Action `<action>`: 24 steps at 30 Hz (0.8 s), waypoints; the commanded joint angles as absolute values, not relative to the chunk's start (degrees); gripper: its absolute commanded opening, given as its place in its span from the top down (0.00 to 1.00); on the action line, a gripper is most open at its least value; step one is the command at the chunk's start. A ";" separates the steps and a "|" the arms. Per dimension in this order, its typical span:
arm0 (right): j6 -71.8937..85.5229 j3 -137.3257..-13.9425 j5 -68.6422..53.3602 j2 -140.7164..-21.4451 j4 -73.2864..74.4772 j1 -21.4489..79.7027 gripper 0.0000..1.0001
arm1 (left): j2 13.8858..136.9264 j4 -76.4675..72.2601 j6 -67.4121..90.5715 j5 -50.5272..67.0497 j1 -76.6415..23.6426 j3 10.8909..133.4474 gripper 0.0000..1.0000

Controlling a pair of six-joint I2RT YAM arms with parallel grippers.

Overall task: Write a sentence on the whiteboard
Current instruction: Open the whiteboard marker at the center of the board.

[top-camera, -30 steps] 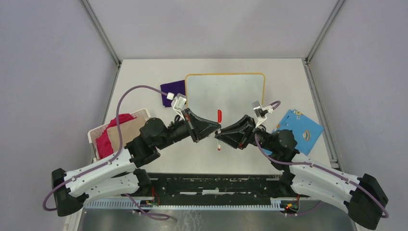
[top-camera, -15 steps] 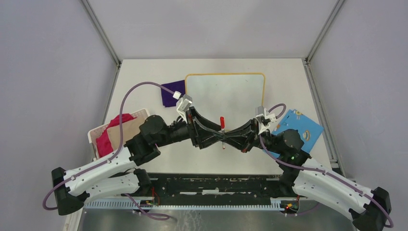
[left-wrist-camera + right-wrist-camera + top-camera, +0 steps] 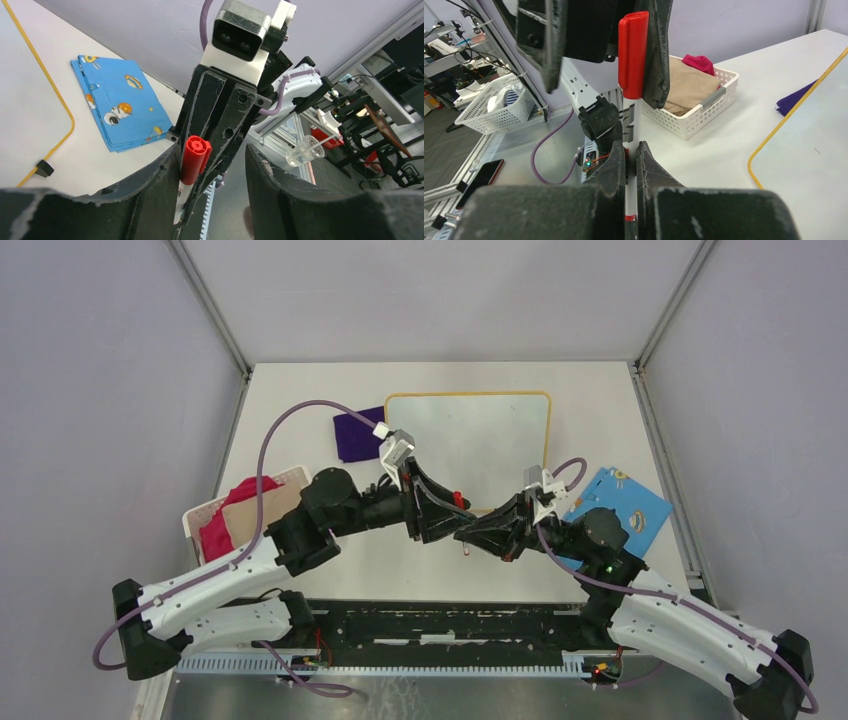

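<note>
Above the table (image 3: 400, 575), just in front of the whiteboard (image 3: 480, 435): a red marker (image 3: 630, 125) between two arms.
The right gripper (image 3: 630, 160) was clamped tight on the marker's white barrel, the cap end pointing into the left gripper (image 3: 212, 175). That gripper's jaws stood partly apart around the red cap (image 3: 195, 159), which lay against one finger while the other stood clear. The whiteboard lay flat at the far middle of the table, a purple cloth (image 3: 357, 432) just beside its left edge, a blue printed cloth (image 3: 625, 510) off its right near corner, and a white basket (image 3: 704, 117) of clothes by the left arm.

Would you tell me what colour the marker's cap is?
Red; the cap shows best in the right wrist view.
</note>
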State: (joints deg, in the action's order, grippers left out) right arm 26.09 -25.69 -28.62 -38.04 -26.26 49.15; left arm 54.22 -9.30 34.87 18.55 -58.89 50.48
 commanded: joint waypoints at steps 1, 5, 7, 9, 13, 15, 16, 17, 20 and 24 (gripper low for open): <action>25.80 -26.90 -29.11 -37.35 -28.04 49.42 1.00 | 54.08 -10.20 32.08 20.09 -59.06 53.13 0.48; 25.84 -26.81 -28.85 -37.09 -27.95 49.39 1.00 | 53.88 -9.81 31.91 19.61 -59.03 52.70 0.57; 25.98 -26.73 -28.77 -36.96 -28.04 49.37 1.00 | 53.67 -9.61 31.86 19.34 -58.99 52.42 0.62; 26.09 -26.64 -28.76 -36.85 -28.04 49.41 1.00 | 53.41 -9.30 31.69 18.79 -59.02 52.15 0.68; 26.35 -26.28 -28.89 -36.65 -28.23 49.45 1.00 | 52.56 -8.97 31.16 17.83 -59.06 51.70 0.77; 27.04 -25.81 -29.26 -36.59 -29.04 49.43 1.00 | 52.24 -8.92 30.80 17.76 -59.06 51.61 0.81; 27.49 -25.69 -29.50 -36.64 -29.47 49.47 1.00 | 52.15 -8.88 30.50 17.82 -59.06 51.59 0.83; 27.97 -25.51 -29.80 -36.72 -30.05 49.48 1.00 | 52.12 -8.88 30.23 17.82 -59.06 51.53 0.87; 29.25 -25.23 -30.91 -36.92 -31.73 49.44 0.94 | 52.20 -8.79 29.81 17.96 -59.06 51.44 0.98; 30.89 -24.95 -31.20 -37.00 -33.60 49.48 0.57 | 52.60 -8.79 29.77 18.46 -59.04 51.25 0.98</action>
